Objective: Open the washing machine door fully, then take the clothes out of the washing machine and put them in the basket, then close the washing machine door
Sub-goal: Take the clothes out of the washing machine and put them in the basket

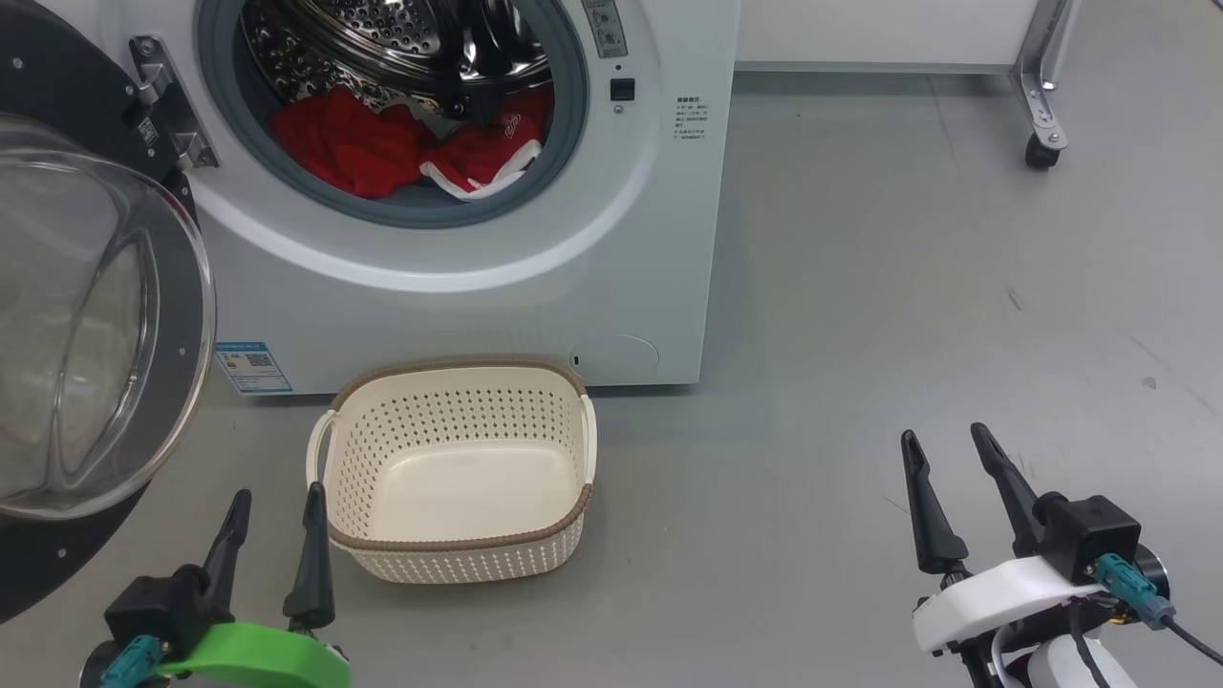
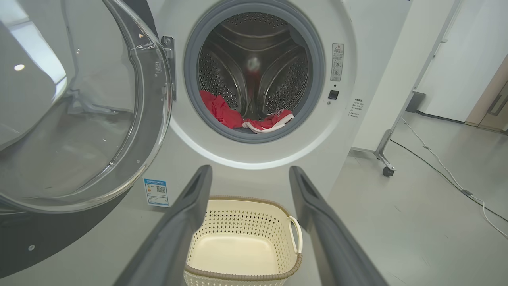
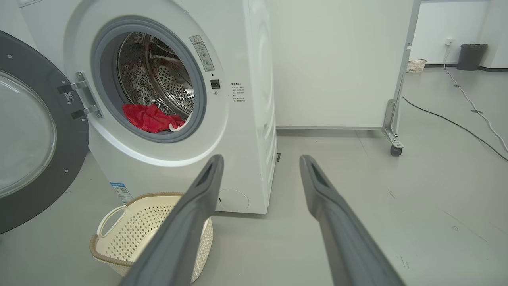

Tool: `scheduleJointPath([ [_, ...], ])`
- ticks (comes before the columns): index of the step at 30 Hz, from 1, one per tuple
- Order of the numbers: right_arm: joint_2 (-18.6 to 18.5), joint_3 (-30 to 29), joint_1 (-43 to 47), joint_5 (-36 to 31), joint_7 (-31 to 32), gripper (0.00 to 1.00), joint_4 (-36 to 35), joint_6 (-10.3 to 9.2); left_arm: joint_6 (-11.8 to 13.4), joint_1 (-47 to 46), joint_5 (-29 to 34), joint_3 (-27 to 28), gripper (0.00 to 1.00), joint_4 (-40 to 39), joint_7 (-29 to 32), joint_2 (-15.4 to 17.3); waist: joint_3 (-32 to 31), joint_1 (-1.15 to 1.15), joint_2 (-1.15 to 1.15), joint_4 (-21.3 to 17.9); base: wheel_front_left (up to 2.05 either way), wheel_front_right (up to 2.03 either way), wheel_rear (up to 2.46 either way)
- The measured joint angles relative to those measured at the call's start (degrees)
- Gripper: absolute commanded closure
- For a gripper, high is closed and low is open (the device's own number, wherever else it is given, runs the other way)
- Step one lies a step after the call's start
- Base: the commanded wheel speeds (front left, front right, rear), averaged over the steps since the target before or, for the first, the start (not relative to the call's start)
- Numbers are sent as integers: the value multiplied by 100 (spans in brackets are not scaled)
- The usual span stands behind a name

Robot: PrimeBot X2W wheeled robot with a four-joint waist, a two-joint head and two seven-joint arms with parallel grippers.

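Head view, lower corners: left claw (image 1: 279,493) and right claw (image 1: 944,432) both spread wide, holding nothing. Mid-frame, the basket (image 1: 459,367) sits bare. At left, the washing machine door (image 1: 96,315) stands open. Upper frame, the clothes (image 1: 354,143) lie low in the washing machine (image 1: 478,306); best to reach in low, over the gasket. The blue label (image 1: 253,368) is too small to read.

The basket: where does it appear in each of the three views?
Head view: basket low, left of centre, before the machine.
Left wrist view: bottom centre.
Right wrist view: lower left.
Shared landmark: the blue label on the machine front, up-left of the basket in every view.
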Motion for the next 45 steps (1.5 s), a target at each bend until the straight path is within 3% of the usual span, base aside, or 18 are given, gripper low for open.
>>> scheduleJointPath([
  [21, 24, -21, 0, 0, 0, 0, 30, 2, -49, 1, -40, -33, 0, -111, 49, 9, -12, 0, 0, 12, 59, -59, 0],
  [45, 46, -14, 0, 10, -41, 0, 77, 35, -42, 11, 12, -109, 0, -152, 66, 58, -44, 0, 0, 65, 134, -134, 0],
])
